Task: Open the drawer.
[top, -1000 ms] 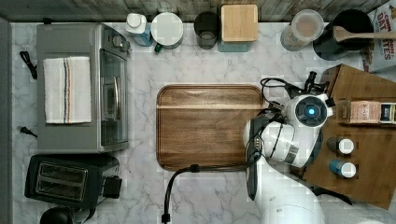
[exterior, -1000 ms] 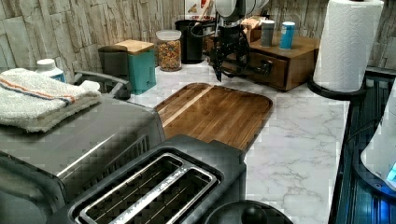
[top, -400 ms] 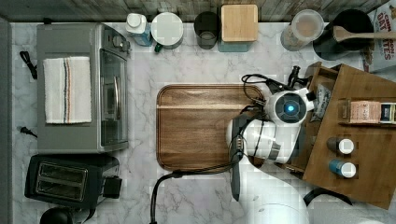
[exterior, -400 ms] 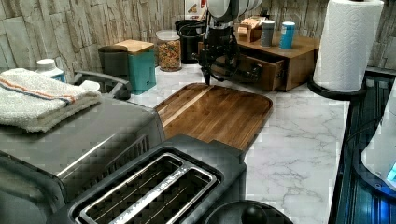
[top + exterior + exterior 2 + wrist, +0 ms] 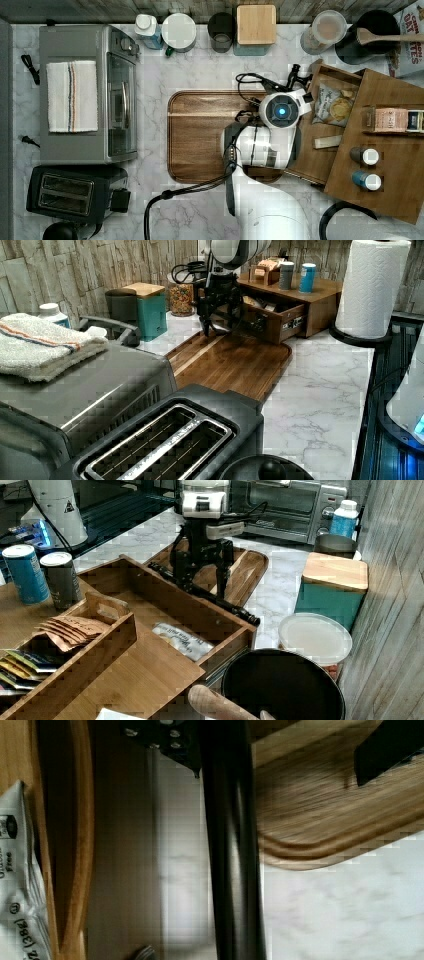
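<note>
Now one gripper [image 5: 202, 575] stands with fingers apart around the black handle [image 5: 210, 596] of the one drawer [image 5: 165, 607], already pulled open; two cans [image 5: 42, 575] stand on the cabinet.

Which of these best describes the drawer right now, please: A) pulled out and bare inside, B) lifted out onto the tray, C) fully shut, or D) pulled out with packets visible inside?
D: the drawer stands out from the cabinet with a packet lying in it, and the gripper is at its black bar handle.
</note>
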